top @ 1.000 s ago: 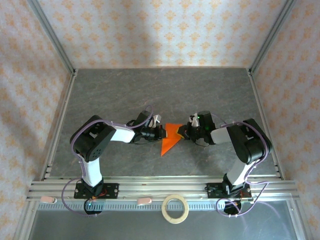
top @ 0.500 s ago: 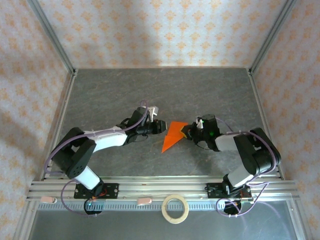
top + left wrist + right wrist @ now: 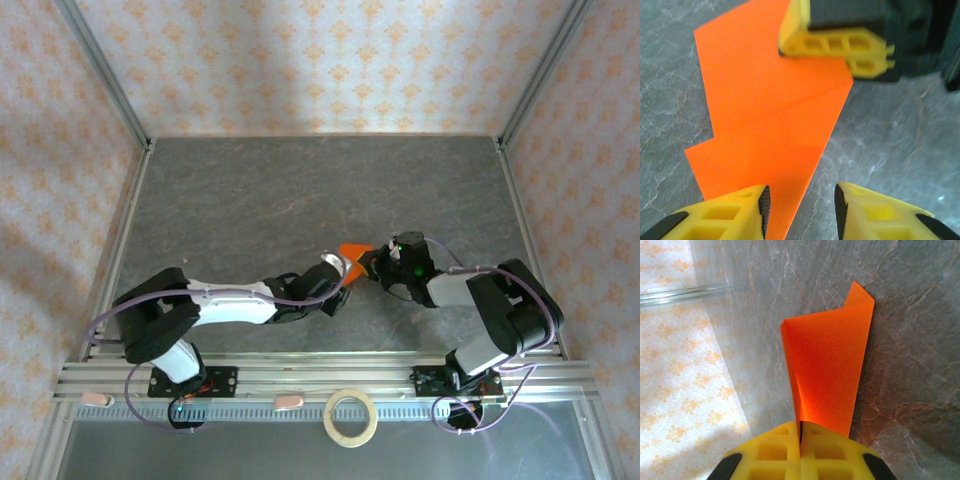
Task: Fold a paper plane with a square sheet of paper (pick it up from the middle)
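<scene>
The bright orange folded paper plane (image 3: 352,251) lay on the grey marbled table (image 3: 250,190), between the two arms. The right gripper (image 3: 800,432) pinched one end tight. The left gripper (image 3: 800,200) was open over the paper's edge. Some folds were done. I think more were left.

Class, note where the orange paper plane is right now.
In the top view, the paper plane is just right of the table's centre, clamped in the right end effector, with the open left end effector at its opposite end.
</scene>
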You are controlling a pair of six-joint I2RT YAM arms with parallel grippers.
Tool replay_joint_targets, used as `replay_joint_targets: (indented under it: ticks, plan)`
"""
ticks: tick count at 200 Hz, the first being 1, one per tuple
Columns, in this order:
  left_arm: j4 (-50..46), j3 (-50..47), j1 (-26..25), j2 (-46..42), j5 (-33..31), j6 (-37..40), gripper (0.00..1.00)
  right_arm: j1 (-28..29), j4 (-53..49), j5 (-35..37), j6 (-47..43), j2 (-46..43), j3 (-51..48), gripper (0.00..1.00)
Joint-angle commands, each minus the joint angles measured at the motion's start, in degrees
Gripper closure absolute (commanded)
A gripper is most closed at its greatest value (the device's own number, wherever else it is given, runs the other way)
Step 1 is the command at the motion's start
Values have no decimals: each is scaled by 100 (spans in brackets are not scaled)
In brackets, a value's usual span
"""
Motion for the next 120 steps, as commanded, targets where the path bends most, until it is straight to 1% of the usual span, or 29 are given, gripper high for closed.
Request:
replay_joint_targets:
  ticks: [1,41,65,95,120]
  plan:
    - [-408,287,-211,257,-869,415,58,26,108,150,72,-89,16,100]
    - [-674,540,-549,658,-1629,480,59,26,93,119,73,-102,47,100]
    - [-800,622,-724,803,-2072,531,62,29,65,128,80,-118,55,100]
    - [-901,657,-831,918,-2344,577,70,25,46,126,71,-120,64,100]
    - [-905,666,-873,949,-2394,660,75,27,40,136,66,-127,75,100]
